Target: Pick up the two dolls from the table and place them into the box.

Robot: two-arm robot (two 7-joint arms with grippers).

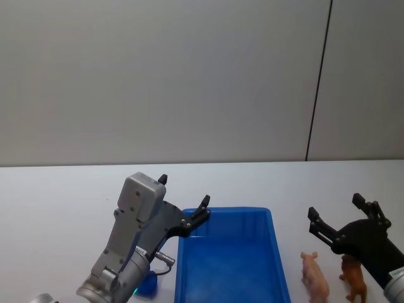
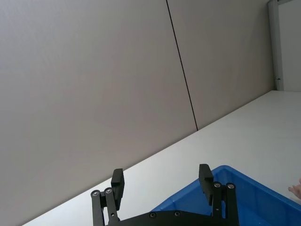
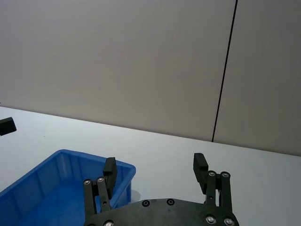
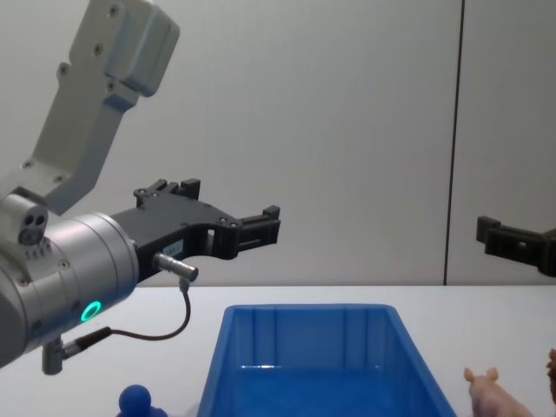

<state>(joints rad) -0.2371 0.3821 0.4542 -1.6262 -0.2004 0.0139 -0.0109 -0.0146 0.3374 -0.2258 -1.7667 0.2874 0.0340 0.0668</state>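
Presently both dolls stand near right on the table (image 1: 57, 196). The pig (image 1: 314, 278) is at the box's (image 1: 233, 211) 3 o'clock and the brown animal (image 1: 355, 279) is beside it, long axes 12 to 6. The right gripper (image 1: 335, 206), fingers apart and empty, hovers beyond them, with the pig at its 7 o'clock; this arm is judged nearer. The left gripper (image 1: 184, 190), also apart, hangs over the box's far-left corner. The dolls look like hard moulded plastic; the box is smooth and thick-rimmed.

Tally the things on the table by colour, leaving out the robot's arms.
Blue: 2, the ribbed rectangular plastic bin and a small rounded object.
Pale pink: 1, the toy pig.
Brown: 1, the four-legged toy animal.
Total: 4.
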